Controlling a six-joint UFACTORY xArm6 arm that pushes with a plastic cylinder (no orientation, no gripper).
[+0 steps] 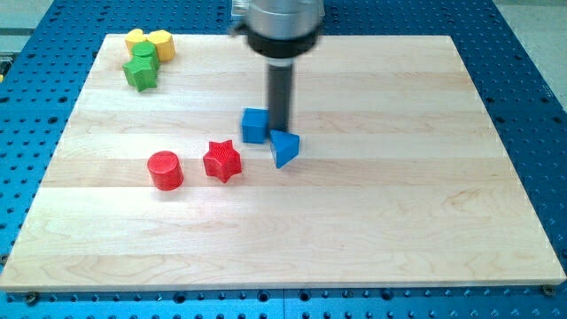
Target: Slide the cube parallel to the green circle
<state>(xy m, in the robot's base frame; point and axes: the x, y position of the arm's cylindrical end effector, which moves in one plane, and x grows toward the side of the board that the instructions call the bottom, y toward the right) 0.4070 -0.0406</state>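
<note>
A blue cube sits near the middle of the wooden board. My tip stands right against its right side, between the cube and a blue triangular block just below and right of it. The green circle sits at the view's top left, wedged between a green star below it and two yellow blocks above it. The rod rises dark and straight to the arm's grey flange at the view's top.
A red star and a red cylinder lie left of and below the cube. A yellow block and a yellow block sit at the top left corner. The board rests on a blue perforated table.
</note>
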